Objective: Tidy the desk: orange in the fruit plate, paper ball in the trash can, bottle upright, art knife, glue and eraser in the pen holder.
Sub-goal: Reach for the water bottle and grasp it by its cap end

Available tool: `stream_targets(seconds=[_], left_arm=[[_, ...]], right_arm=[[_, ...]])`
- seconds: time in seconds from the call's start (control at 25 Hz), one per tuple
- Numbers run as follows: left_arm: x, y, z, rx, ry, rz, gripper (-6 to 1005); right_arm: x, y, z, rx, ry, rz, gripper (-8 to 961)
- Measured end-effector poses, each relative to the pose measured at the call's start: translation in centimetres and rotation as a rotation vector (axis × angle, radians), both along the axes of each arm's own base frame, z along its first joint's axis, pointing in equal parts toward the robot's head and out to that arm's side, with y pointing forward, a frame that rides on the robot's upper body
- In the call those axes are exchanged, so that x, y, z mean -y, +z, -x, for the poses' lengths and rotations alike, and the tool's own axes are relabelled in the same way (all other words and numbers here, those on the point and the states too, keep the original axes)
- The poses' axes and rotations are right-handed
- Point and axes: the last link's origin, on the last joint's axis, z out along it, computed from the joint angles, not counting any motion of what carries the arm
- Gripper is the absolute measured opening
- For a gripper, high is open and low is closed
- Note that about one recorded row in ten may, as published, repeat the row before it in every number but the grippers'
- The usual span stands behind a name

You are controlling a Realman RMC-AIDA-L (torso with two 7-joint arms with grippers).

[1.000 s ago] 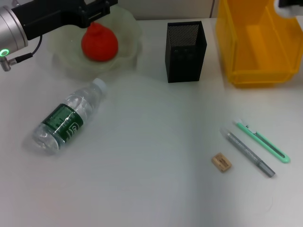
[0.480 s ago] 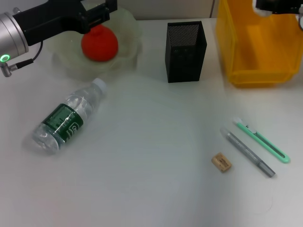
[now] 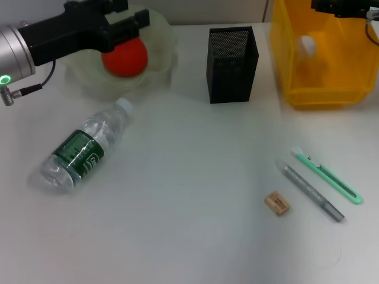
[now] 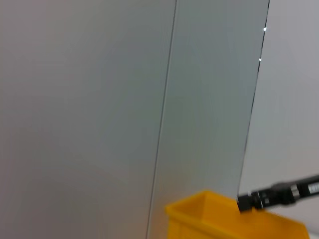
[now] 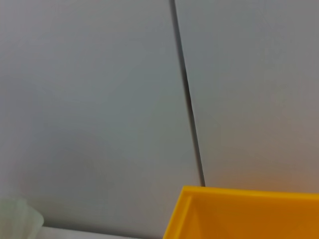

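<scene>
The yellow trash can (image 3: pixel 323 59) at the far right now contains a white paper ball (image 3: pixel 307 46) that was at the right gripper half a second ago, and the right gripper (image 3: pixel 343 7) sits above its far rim, finger state indeterminable. The left gripper (image 3: pixel 121 23) has shifted slightly over the fruit plate (image 3: pixel 160 56); it does not grip the orange (image 3: pixel 125 57) resting there. The bottle (image 3: pixel 86 145) lies on its side near the plate, unchanged.

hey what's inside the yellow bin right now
A pale, whitish lump, probably the paper ball, shows inside the yellow bin. The right gripper overhangs its far edge, so that corner is hidden. The near wall also covers part of the floor.
</scene>
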Motion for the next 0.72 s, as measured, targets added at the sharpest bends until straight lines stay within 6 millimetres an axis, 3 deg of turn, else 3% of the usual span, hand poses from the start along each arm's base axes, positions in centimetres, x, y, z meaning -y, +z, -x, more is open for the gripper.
stream_targets(seconds=[0.24, 0.48, 0.72], left_arm=[[0.5, 0.1, 0.5, -0.095, 0.064, 0.059, 576], [2.4, 0.0, 1.3, -0.253, 0.185, 0.159, 576], [3.7, -1.0, -0.2, -0.443, 0.246, 0.212, 575]], right_arm=[[0.4, 0.6, 0.2, -0.088, 0.067, -0.074, 696], [1.0, 1.2, 0.2, -0.161, 0.129, -0.131, 697], [0.7, 1.9, 0.8, -0.144, 0.158, -0.144, 697]])
